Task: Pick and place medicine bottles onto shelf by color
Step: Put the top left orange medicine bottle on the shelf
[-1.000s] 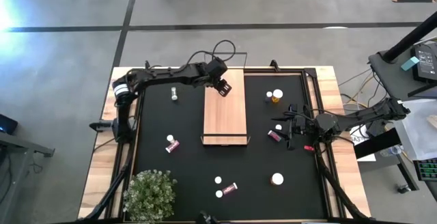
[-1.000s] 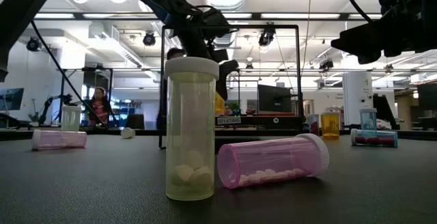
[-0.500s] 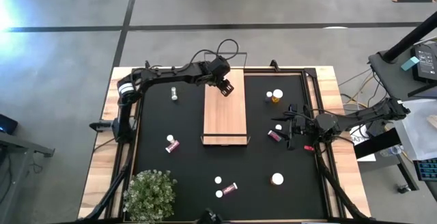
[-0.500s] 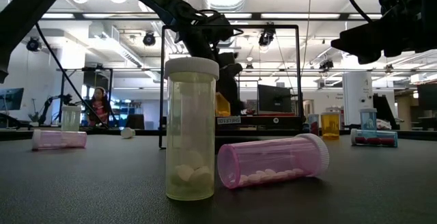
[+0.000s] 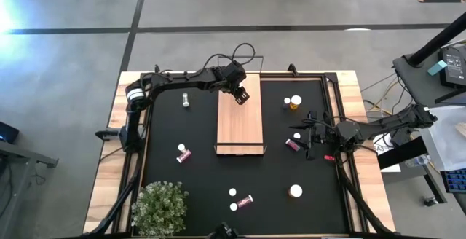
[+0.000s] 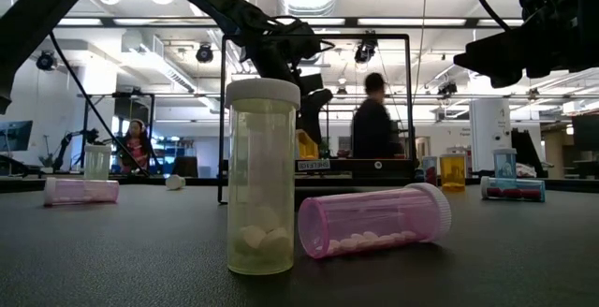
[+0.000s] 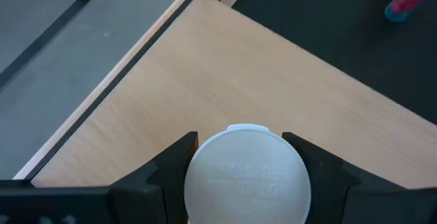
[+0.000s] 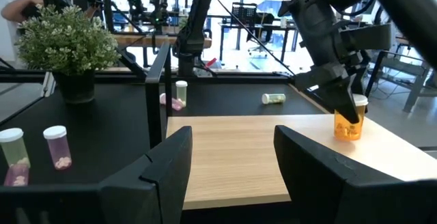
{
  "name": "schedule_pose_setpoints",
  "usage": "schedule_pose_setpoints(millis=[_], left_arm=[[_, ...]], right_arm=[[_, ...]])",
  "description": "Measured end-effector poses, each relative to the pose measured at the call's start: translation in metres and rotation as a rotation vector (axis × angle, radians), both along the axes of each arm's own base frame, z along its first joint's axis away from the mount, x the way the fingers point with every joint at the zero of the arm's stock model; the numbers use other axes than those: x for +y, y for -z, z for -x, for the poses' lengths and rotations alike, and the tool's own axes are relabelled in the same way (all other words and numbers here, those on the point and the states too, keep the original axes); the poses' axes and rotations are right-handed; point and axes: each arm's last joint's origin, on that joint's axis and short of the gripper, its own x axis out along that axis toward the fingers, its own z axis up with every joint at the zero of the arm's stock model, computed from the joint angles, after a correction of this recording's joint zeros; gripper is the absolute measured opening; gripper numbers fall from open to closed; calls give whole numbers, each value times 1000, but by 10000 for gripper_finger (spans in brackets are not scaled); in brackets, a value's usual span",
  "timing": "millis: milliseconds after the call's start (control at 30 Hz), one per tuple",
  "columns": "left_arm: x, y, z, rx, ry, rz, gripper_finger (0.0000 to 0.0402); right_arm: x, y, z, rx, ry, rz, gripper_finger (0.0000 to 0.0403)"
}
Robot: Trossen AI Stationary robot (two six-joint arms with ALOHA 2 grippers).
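While the amber bottle is in the jaws, the placing step is judged in hand.
Left gripper (image 5: 239, 95): closed on the amber bottle (image 8: 348, 124), white cap (image 7: 247, 176) between both fingers, bottle upright.
Directly below: the shelf (image 5: 239, 122), bottle base at or just above the board near its far end; contact unclear.
Advice: lower straight, keep it vertical, release only once seated, clear of the board's edge.
Farther off: right gripper (image 5: 312, 135), fingers apart and empty, waiting among loose bottles beside the shelf.

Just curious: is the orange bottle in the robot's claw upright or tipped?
Upright: the orange bottle stands cap-up on the shelf, in the left gripper.
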Motion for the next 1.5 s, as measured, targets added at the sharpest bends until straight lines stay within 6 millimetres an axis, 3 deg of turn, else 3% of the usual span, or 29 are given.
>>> schedule_pose_setpoints(millis=[1500], left_arm=[[15,5,4,-70,-21,-18,187]], right_arm=[[0,0,0,0,0,0,199]])
